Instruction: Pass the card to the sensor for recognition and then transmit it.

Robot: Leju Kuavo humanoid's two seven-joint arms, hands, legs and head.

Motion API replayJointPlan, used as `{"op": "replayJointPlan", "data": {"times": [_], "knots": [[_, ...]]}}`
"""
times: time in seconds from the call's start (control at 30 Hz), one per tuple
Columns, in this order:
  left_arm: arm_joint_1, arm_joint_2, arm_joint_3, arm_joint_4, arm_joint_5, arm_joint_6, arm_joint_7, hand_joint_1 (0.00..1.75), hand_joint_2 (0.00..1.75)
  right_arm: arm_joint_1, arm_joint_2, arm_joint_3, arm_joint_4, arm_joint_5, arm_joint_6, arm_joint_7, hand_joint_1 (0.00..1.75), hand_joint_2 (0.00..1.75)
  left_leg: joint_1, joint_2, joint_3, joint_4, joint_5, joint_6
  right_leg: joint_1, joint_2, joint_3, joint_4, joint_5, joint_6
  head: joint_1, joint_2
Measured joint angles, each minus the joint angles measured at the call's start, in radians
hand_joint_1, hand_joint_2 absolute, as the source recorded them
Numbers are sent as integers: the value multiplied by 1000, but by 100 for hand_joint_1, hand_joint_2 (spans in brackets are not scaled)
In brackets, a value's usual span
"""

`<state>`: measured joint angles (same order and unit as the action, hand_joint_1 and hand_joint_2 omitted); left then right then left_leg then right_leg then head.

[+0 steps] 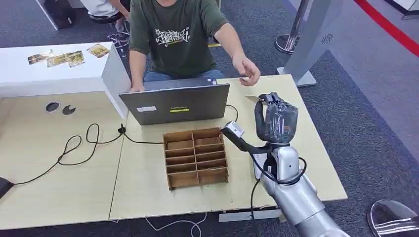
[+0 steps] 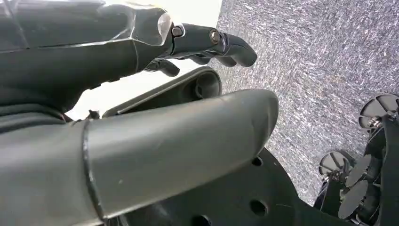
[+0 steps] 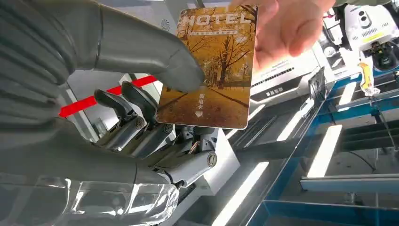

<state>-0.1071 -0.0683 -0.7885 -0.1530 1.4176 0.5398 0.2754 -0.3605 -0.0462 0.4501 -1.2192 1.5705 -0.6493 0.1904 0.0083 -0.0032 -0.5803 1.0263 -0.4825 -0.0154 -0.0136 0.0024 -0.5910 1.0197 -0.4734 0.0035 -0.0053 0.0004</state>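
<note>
Currently my right hand (image 3: 117,94) pinches the hotel key card (image 3: 211,70) between thumb and fingers while a person's hand (image 3: 287,28) is near its far edge. Card's thin, stiff, slick, so edge grip only. Left hand (image 2: 141,94) holds nothing, fingers loosely apart.

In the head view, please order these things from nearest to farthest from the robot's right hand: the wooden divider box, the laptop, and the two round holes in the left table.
From the right hand:
1. Wooden divider box, just to its left on the same table.
2. Laptop, farther left and toward the person.
3. Two round holes, far left on the other table.
</note>
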Motion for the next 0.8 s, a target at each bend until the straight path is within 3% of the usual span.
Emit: {"op": "replayJointPlan", "data": {"times": [0.4, 0.6, 0.8], "knots": [[-1, 0, -3, 0, -15, -1, 4, 0, 0, -45, 23, 2, 41, -27, 0, -9, 175, 175, 0, 1, 0, 0, 0, 0, 0, 1, 0, 0, 0, 0, 0, 0], [-5, 0, -32, 0, -49, -4, 16, 0, 0, -247, 92, 2, 230, -84, 1, -7, 175, 175, 0, 2, 0, 0, 2, -2, 0, 1, -2, 2, 2, -2, 0, 0], [-20, -6, -76, 0, -93, 4, 34, 0, 0, -533, 167, 0, 524, -83, 22, 83, 175, 175, 0, 0, -1, 0, 5, -4, 0, 0, -3, 2, 2, -3, 0, 0]]}}
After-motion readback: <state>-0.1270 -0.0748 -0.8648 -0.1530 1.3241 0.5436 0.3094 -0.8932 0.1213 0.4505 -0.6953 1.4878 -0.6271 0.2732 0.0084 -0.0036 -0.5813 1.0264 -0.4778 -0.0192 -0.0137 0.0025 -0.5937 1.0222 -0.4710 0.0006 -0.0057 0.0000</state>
